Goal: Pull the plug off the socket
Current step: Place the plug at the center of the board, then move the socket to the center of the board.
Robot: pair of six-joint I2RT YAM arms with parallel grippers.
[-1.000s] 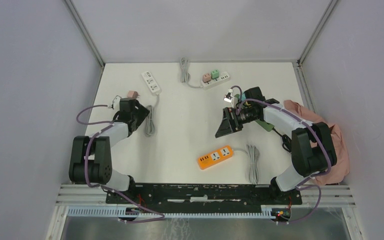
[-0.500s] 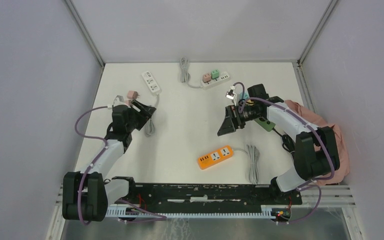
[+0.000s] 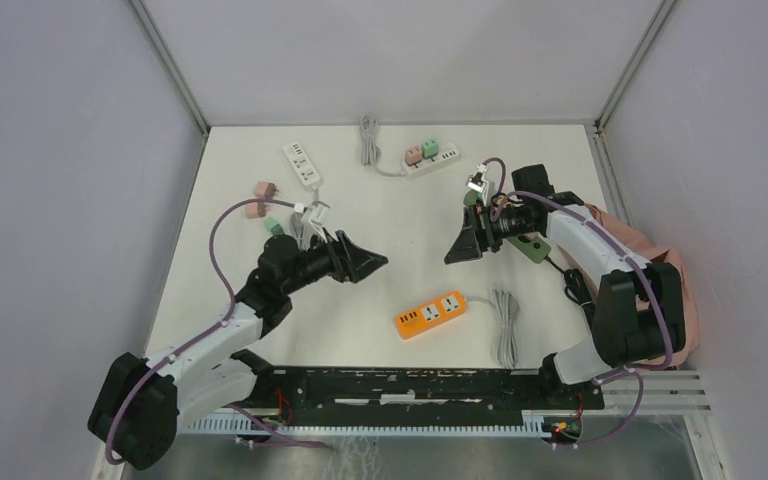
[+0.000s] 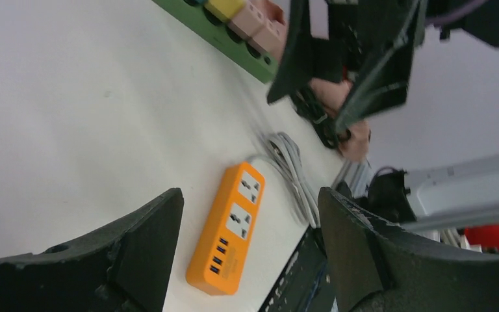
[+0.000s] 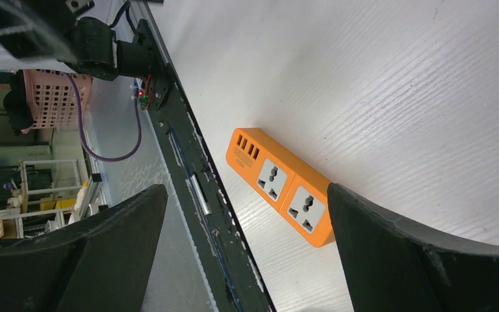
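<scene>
Pink plug (image 3: 414, 154) and green plug (image 3: 430, 148) were noted seated in the white strip (image 3: 446, 159) at the far edge of the surface (image 3: 380, 215). They were judged light and rigid, best pinched across flat sides. Left pincer (image 3: 372, 262) and right pincer (image 3: 457, 243) were found open, empty.

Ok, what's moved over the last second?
The left gripper swung from the left edge toward the table's middle and now points right, jaws open, empty. The right gripper edged slightly away and to the right, jaws open, empty. The orange strip, the white strip and the strip with plugs stayed put.
</scene>
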